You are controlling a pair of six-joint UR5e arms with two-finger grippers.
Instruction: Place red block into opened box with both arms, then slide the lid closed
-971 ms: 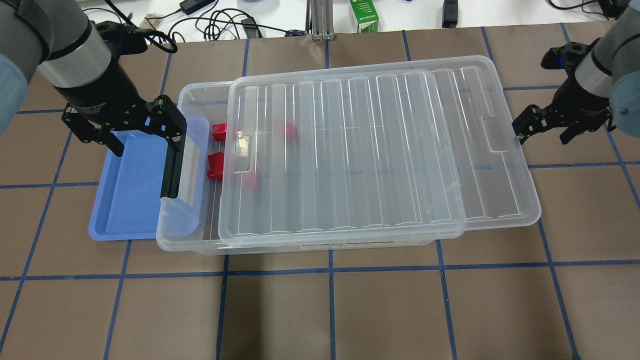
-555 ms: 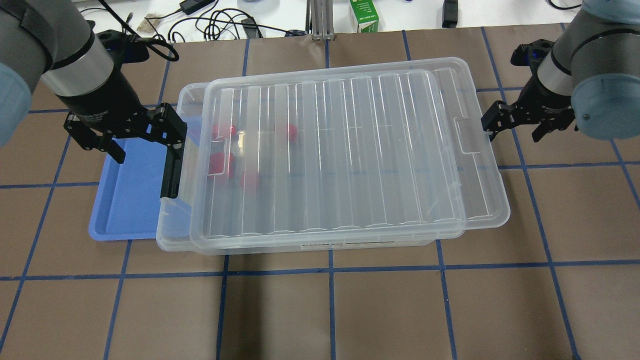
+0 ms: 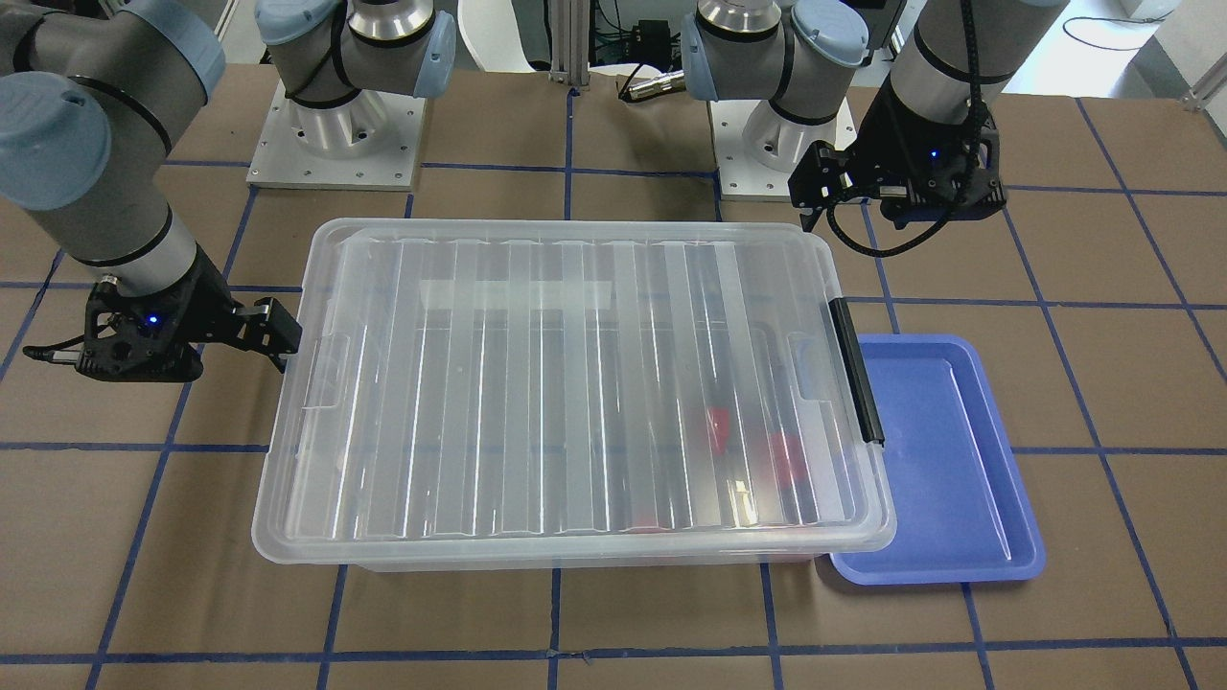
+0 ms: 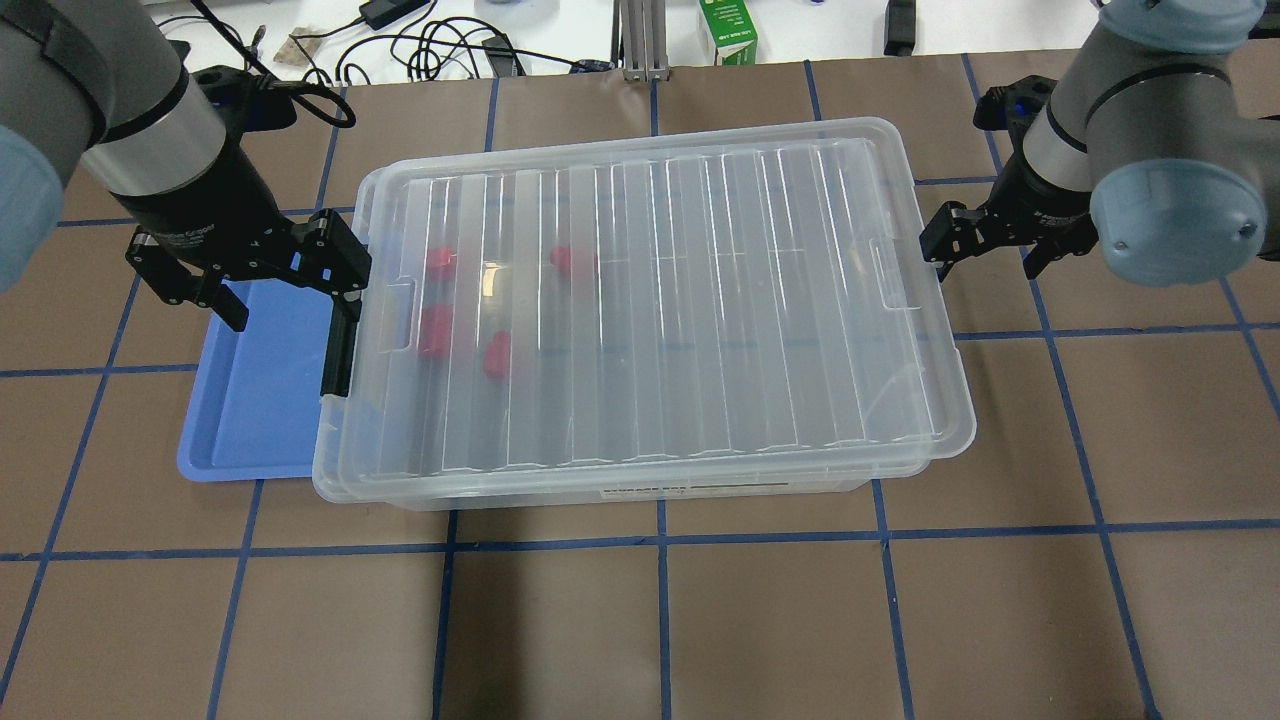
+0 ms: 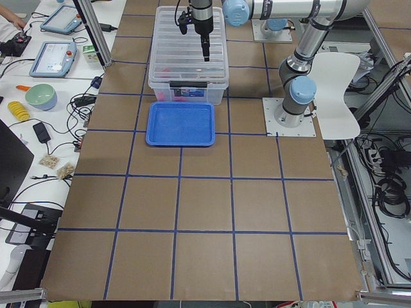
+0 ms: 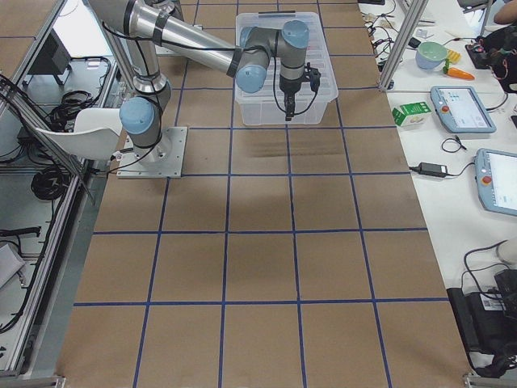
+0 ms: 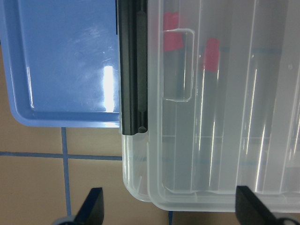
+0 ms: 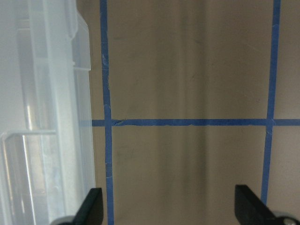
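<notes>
Brown, blue-taped table (image 4: 700, 620) carries the box (image 4: 500, 497), with the lid (image 4: 680, 300) over it and the red blocks (image 4: 572, 260) blurred inside. Left gripper (image 7: 171, 211) and right gripper (image 8: 168, 210) gape, empty. Box's side label (image 4: 690, 489) seems printed but is illegible.

"Where's the lid (image 4: 700, 300)?"
"Flat on the clear box (image 4: 640, 495), covering it, between the left end effector (image 4: 288, 298) and the right end effector (image 4: 985, 258)."
"The red blocks (image 4: 570, 260)?"
"Inside, blurred, nearer the left end effector."
</notes>
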